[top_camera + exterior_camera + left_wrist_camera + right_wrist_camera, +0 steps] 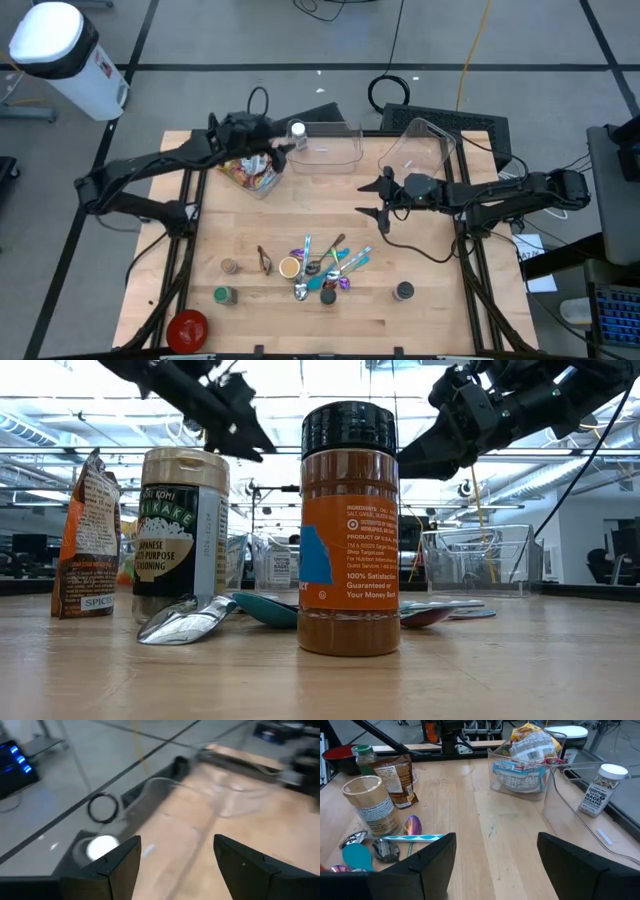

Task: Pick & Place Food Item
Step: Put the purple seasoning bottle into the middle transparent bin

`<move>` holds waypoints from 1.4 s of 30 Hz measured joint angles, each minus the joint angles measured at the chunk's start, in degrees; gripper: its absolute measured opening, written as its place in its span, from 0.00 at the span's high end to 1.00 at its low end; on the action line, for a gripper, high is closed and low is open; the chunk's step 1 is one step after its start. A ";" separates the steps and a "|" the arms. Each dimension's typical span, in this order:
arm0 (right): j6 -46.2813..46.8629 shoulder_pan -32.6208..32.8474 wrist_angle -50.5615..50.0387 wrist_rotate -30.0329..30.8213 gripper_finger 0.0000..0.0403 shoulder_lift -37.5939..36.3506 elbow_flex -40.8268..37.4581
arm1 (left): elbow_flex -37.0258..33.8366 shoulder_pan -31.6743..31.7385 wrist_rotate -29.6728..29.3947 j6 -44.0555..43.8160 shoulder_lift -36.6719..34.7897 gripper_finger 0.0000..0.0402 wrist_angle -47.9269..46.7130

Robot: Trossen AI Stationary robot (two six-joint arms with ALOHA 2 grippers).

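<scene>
A white-capped seasoning jar stands upright on its base in a clear bin at the table's far edge. My left gripper hovers open just left of the jar, above the table, with nothing between its fingers; the jar's white cap shows beyond one finger. My right gripper hangs open over the table's right middle, pointing left, with nothing between its fingers. Spice jars, a brown pouch and coloured spoons lie near the front.
A clear tub of snack packets sits under my left arm. A second clear bin stands at the far right. A red bowl and a green-lidded jar sit at the near left, a dark-lidded jar near right.
</scene>
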 joint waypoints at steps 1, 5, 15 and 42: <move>0.00 0.00 -0.15 0.00 0.33 0.00 0.00 | -0.94 -1.25 -0.02 0.26 -1.35 0.37 0.24; 0.00 0.00 -0.65 -0.02 0.33 0.00 0.00 | -7.33 -5.22 -0.07 1.18 -7.84 0.37 4.05; 2.91 0.00 -1.23 -0.05 0.33 -0.01 0.00 | -25.05 -8.19 -1.22 0.59 -30.22 0.36 15.32; 7.45 18.31 10.56 -37.61 0.33 0.05 0.02 | -28.43 -8.19 6.43 -2.32 -34.74 0.36 15.06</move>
